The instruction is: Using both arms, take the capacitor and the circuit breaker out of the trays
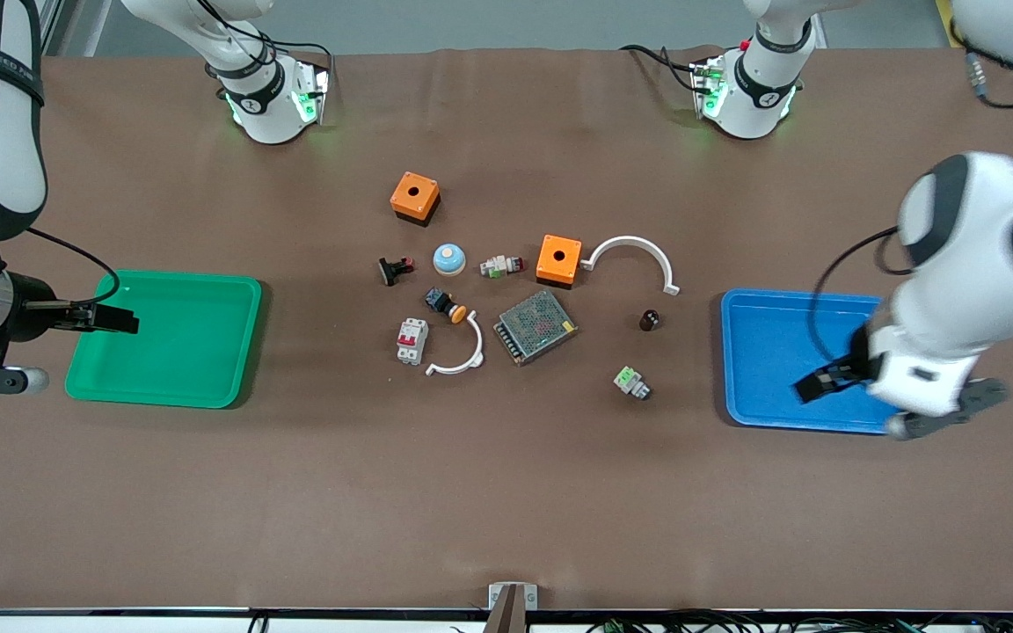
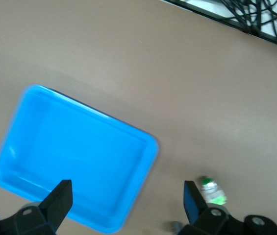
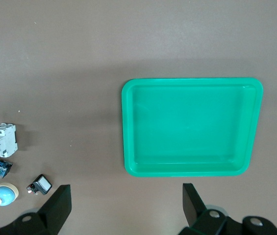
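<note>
- Spanning the whole scene, a brown table (image 1: pixel 506 492) carries two trays and a cluster of small parts in the middle.
- At the right arm's end lies a green tray (image 1: pixel 168 387), nothing in it.
- At the left arm's end lies a blue tray (image 1: pixel 770 352), also holding nothing.
- Over the outer edge of the green tray hangs the right gripper (image 1: pixel 124 320), its fingers spread wide apart and grasping nothing.
- Over the blue tray hangs the left gripper (image 1: pixel 814 385), fingers likewise parted and holding nothing.
- Among the parts, a grey mesh-topped metal box (image 1: pixel 535 326) sits near the centre.
- A large white half-ring clamp (image 1: pixel 632 255) lies toward the blue tray; a smaller white clamp (image 1: pixel 461 356) lies between the mesh box and the breaker.
- Two orange boxes stand apart: one (image 1: pixel 415 197) nearest the robots' bases, the other (image 1: pixel 558 258) touching the large clamp's end.
- The breaker (image 1: pixel 412 339), white-grey with red levers, rests on the table at the green-tray side of the cluster, just beside the small clamp.
- A blue-topped dome (image 1: pixel 449 258) sits farther from the front camera than the breaker.
- The capacitor (image 1: pixel 649 319), a tiny black cylinder, stands on the table between the mesh box and the blue tray, outside both trays.
</note>
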`<state>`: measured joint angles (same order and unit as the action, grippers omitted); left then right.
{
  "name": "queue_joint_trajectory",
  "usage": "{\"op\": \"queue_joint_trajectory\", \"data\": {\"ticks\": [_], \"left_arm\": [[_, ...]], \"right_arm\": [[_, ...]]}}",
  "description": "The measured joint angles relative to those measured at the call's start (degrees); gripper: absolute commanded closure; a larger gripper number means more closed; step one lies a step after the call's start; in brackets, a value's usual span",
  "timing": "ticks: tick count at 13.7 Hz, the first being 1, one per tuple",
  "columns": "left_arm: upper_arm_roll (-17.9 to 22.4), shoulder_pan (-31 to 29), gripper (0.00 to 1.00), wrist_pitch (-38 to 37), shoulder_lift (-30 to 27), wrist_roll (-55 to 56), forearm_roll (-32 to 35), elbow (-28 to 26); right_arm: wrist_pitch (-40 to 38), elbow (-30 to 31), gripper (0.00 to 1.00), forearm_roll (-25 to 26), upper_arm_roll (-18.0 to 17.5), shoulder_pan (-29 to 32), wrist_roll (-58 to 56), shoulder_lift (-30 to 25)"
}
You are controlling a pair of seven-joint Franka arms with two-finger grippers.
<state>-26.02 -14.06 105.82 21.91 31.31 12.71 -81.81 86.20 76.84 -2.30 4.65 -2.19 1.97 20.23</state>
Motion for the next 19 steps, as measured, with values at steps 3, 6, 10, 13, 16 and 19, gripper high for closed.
{"op": "queue_joint_trajectory", "data": {"ticks": [3, 6, 10, 13, 16, 19], "left_arm": [[-0.13, -3.56, 0.00, -5.25, -5.38, -8.97, 0.00, 0.25], [0.34, -3.71, 0.00, -10.19, -10.74, -15.17, -1.77, 0.35], [12.70, 6.14, 0.00, -17.18, -17.97, -22.46, -6.75, -0.62], [18.49, 10.66, 0.00, -19.13, -22.27, -26.92, -8.61, -3.92], [19.67, 11.40, 0.00, -19.13, -24.86, -27.92, -9.30, -6.90], [19.44, 11.71, 0.00, -19.08, -24.95, -27.92, -9.71, -7.45]], "right_arm": [[-0.27, 0.71, 0.00, 0.12, 0.29, 0.13, -0.03, -2.28], [-0.39, 3.56, 0.00, 0.28, 0.36, 0.40, -0.03, -6.51], [0.18, 7.62, 0.00, 0.31, 0.37, 1.55, -3.01, -10.91], [0.58, 10.27, 0.00, 0.31, 0.31, 1.55, -3.38, -13.71], [1.79, 13.75, 0.00, 0.31, 0.27, 1.55, -3.51, -17.13], [2.63, 16.77, 0.00, 0.31, 0.12, 1.55, -3.56, -20.33]]}}
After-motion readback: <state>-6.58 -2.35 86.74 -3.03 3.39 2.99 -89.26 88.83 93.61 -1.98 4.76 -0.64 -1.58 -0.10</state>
